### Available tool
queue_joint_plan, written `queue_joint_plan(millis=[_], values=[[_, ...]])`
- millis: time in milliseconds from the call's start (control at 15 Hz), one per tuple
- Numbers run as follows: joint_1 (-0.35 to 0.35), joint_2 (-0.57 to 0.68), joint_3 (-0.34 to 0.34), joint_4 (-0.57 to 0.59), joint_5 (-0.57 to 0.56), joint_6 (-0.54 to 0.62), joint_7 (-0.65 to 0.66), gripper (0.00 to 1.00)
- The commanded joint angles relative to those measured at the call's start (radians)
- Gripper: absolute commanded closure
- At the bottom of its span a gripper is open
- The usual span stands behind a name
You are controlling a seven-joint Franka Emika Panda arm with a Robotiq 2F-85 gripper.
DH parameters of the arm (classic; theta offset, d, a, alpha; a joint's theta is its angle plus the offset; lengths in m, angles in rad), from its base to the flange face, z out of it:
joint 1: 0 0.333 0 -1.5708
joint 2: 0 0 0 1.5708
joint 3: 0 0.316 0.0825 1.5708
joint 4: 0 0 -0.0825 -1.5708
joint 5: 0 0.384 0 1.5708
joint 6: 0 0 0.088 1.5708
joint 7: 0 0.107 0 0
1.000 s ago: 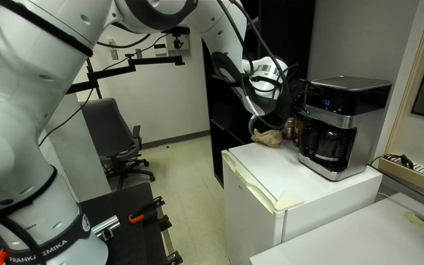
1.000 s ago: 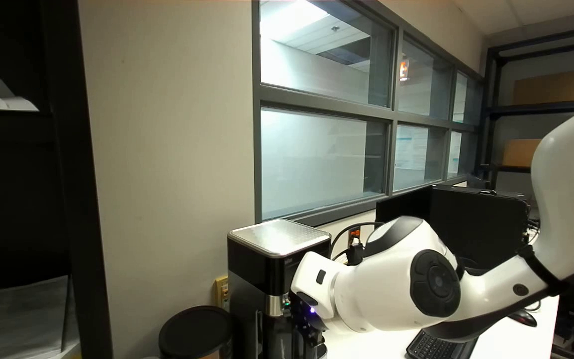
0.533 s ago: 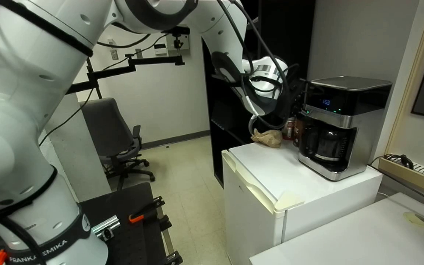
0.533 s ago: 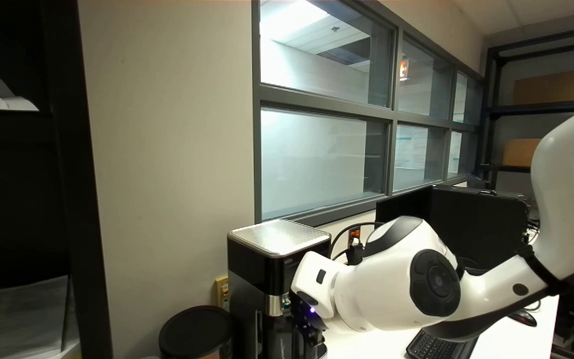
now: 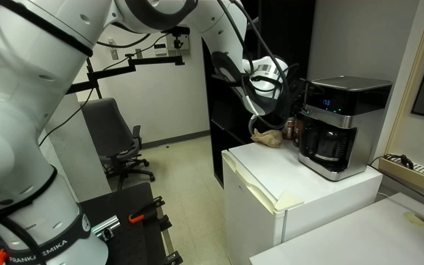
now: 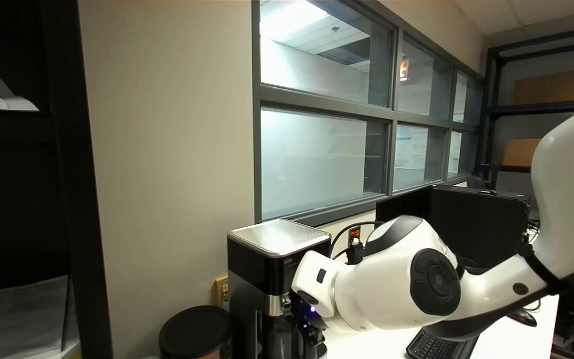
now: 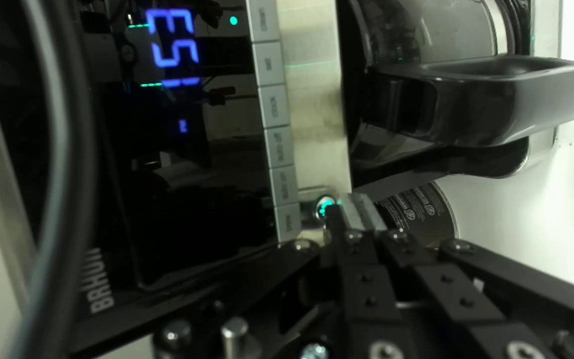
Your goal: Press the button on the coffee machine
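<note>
The coffee machine (image 5: 368,125) is boxy, black and silver, with a dark glass carafe (image 5: 330,145). It stands on the white fridge, and its black side also shows in an exterior view (image 6: 249,264). In the wrist view its black front panel (image 7: 192,199) has a lit blue display and a row of grey buttons (image 7: 274,103). A round green-lit button (image 7: 324,204) sits at the end of the silver band. My gripper (image 7: 359,212) is shut and empty. Its fingertips are right at the round button and hide part of it. I cannot tell whether they touch it.
A dark can (image 7: 421,212) stands beside the machine; its black lid (image 6: 197,331) shows in an exterior view. A crumpled brown bag (image 5: 267,138) lies on the fridge top (image 5: 282,173). The carafe handle (image 7: 481,99) sticks out near the gripper. A loose cable (image 7: 68,149) crosses the wrist view.
</note>
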Motion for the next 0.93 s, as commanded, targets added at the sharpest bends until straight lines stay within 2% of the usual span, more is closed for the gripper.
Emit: queue_joint_plan(millis=[0,533,867], values=[[-0.003,-0.022,-0.010,0.005,-0.025,-0.001,0.014,1.00],[-0.006,-0.041,-0.009,-0.003,-0.045,0.008,0.029,1.00],[-0.016,-0.066,-0.005,-0.050,-0.026,0.025,0.011,1.00]])
